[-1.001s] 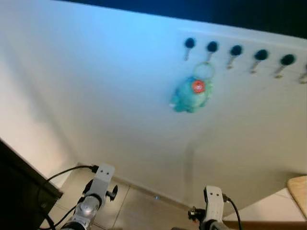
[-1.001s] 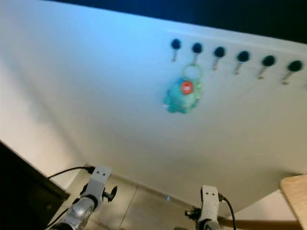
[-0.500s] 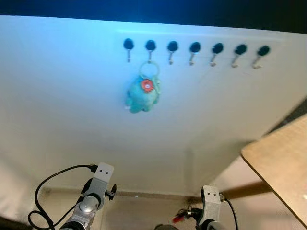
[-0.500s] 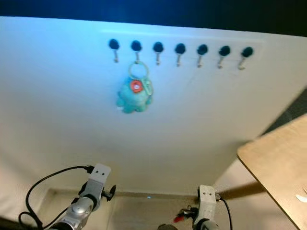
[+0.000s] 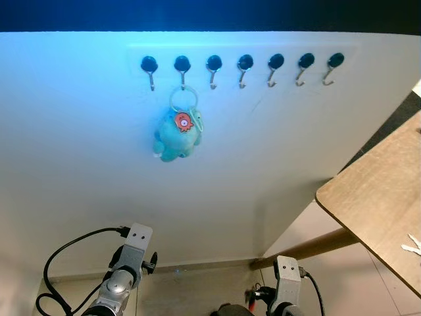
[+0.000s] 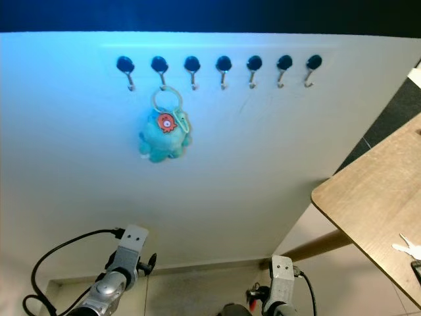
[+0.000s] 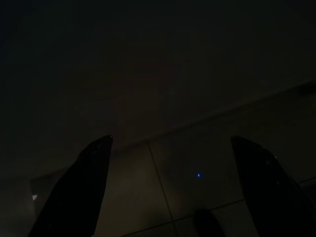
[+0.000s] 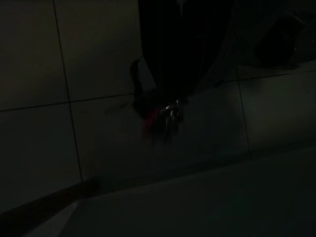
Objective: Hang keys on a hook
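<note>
Now squarely facing hooks (image 5: 245, 64) after camera swing; right gripper (image 8: 168, 106) pinching keys (image 8: 170, 112) low below hooks; ready for lift.

No readable text, label, brand, number or sign anywhere; orange round tag (image 5: 183, 122) on teal plush keychain (image 5: 176, 137) too small to read.

Plain white wall (image 5: 85, 164) with a bluish glow up top

Light wooden tabletop (image 5: 375, 197) pokes in on the right, its slanted wooden leg (image 5: 309, 249) running down to a beige tiled floor (image 6: 197, 296). Dark strip above the wall.
</note>
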### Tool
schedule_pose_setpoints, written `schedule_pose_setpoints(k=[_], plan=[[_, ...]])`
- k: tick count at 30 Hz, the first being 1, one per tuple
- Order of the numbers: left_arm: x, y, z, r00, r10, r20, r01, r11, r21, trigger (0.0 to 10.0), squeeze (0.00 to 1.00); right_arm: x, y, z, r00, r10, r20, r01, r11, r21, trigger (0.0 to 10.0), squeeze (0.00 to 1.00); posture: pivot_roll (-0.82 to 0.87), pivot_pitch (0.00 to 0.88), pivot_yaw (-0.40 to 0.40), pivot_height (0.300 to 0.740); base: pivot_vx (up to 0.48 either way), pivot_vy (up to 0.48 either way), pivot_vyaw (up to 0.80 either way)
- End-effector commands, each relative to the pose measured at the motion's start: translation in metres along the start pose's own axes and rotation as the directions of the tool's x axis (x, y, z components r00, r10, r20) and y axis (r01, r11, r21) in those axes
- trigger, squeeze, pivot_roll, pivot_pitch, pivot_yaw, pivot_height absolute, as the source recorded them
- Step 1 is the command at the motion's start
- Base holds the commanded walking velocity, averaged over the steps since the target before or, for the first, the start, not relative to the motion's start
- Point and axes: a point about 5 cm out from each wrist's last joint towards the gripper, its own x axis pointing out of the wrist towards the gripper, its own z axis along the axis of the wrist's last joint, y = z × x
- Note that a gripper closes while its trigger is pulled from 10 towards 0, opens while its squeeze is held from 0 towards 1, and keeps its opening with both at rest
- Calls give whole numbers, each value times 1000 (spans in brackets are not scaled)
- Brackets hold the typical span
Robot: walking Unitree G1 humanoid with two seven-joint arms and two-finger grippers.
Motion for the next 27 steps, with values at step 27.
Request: schedule_pose_setpoints(k=[27], plan=[[-2,-2,-6,1000,-6,-18,5,999,-38,10000,0,0,-2,2,1000,-6,0,6,1000,-4,10000,0,56,80,-37,740,-334,0,0]])
